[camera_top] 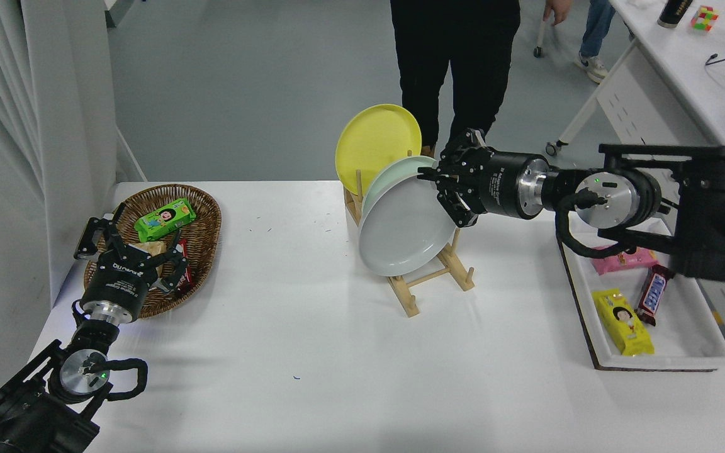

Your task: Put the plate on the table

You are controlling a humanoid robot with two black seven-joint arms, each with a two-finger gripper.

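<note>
The light grey plate [403,229] hangs tilted on edge above the wooden rack [428,277], lifted clear of its slots. My right gripper [443,195] is shut on the plate's upper right rim. Behind it the mint green plate [394,173] and the yellow plate [375,141] stand in the rack. The white table [337,352] lies below. My left gripper [126,248] is parked open at the lower left, over the wicker basket's edge.
A wicker basket [202,214] with snack packs sits at the left. A white tray [683,346] with snack bars sits at the right, under my right arm. A person in black [457,56] stands at the table's far side. A white desk [683,88] stands at the upper right.
</note>
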